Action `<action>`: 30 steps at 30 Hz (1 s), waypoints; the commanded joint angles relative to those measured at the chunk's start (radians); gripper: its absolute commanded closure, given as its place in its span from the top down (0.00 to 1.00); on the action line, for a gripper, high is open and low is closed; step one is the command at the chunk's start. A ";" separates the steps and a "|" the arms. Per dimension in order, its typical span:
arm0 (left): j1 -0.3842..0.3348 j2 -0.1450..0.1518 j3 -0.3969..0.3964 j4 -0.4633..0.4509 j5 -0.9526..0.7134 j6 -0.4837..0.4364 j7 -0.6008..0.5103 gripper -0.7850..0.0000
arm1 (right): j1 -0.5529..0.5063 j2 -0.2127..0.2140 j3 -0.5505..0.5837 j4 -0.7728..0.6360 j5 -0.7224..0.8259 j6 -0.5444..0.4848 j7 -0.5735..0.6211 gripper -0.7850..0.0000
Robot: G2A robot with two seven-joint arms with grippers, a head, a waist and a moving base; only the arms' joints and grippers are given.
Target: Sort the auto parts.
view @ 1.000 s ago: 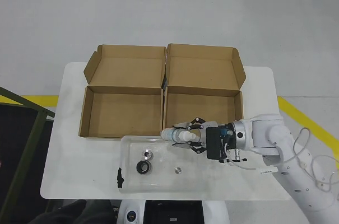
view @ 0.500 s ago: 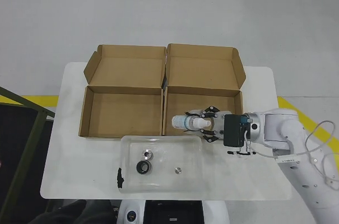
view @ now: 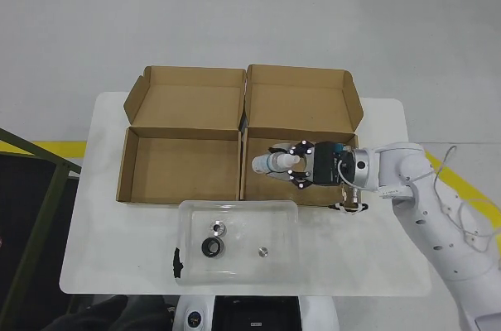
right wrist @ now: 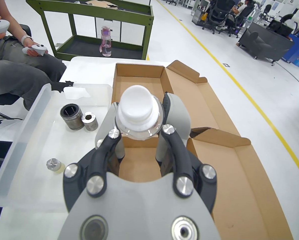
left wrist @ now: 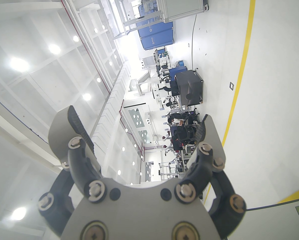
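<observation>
My right gripper (view: 293,164) (right wrist: 139,116) is shut on a clear bottle with a white cap (view: 271,162) (right wrist: 137,108), held lying sideways above the right cardboard box (view: 341,172) (right wrist: 222,156). In the clear plastic bin (view: 184,244) (right wrist: 22,126) near the table's front lie a black-and-steel bearing (view: 209,246) (right wrist: 69,116), a small steel bushing (view: 216,226) (right wrist: 89,121) and a small knurled metal part (view: 263,251) (right wrist: 54,165). My left gripper (left wrist: 138,128) is open with nothing between its fingers, pointing up into the room away from the table.
The left cardboard box (view: 180,170) stands open beside the right one, both with lids folded back. The white table (view: 93,240) has bare margins on both sides. A green cart (right wrist: 89,21) stands beyond the table.
My right gripper has carried the bottle from over the bin's far edge back to over the right box.
</observation>
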 commanded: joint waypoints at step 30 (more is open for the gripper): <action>0.000 0.000 0.000 0.000 0.000 0.000 0.000 1.00 | 0.302 -0.147 -0.312 0.467 0.095 0.137 0.228 0.00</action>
